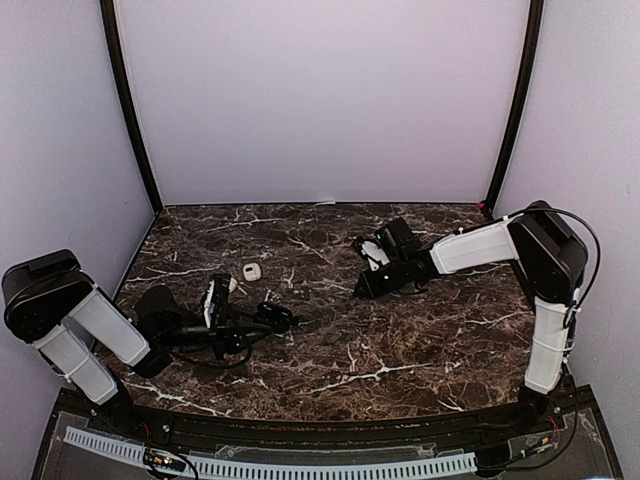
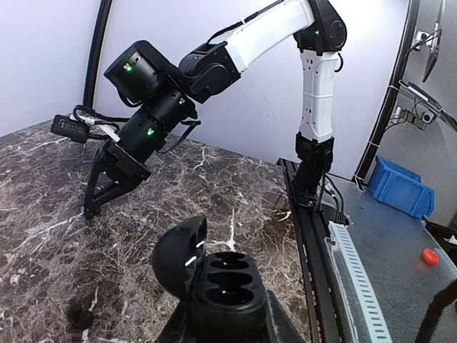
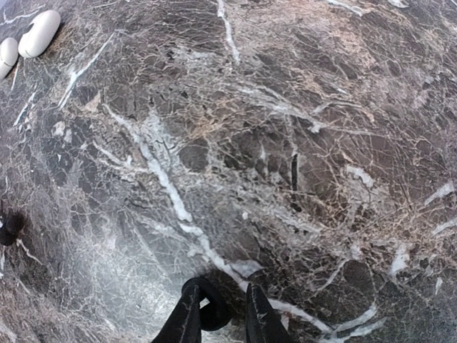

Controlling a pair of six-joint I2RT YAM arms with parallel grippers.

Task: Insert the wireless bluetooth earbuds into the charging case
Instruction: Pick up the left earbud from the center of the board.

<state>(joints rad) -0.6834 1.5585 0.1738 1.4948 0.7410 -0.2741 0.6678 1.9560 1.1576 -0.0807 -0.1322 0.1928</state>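
Near edge, left: the left end effector (image 2: 228, 325) is clamped on the lower body of a black case (image 2: 227, 282), one finger on each side. The case is open with its lid (image 2: 178, 254) swung back, and its wells show empty. A small black lump (image 2: 80, 312), too blurred to name, lies on the worktop (image 1: 400, 350) near the case.

Centre, right: the right arm (image 1: 480, 245) reaches in from its base toward the middle. The right end effector (image 3: 223, 309) points steeply down at the marbled surface. Its fingers are parted, with a small dark earbud (image 3: 209, 304) lying just beyond the left fingertip. Whether the fingertips touch the worktop cannot be told. This earbud is well apart from the open case, which sits to the left of it in the top view.

Farther back: a white case (image 1: 252, 271) lies shut on the worktop, behind the left end effector and apart from both arms.
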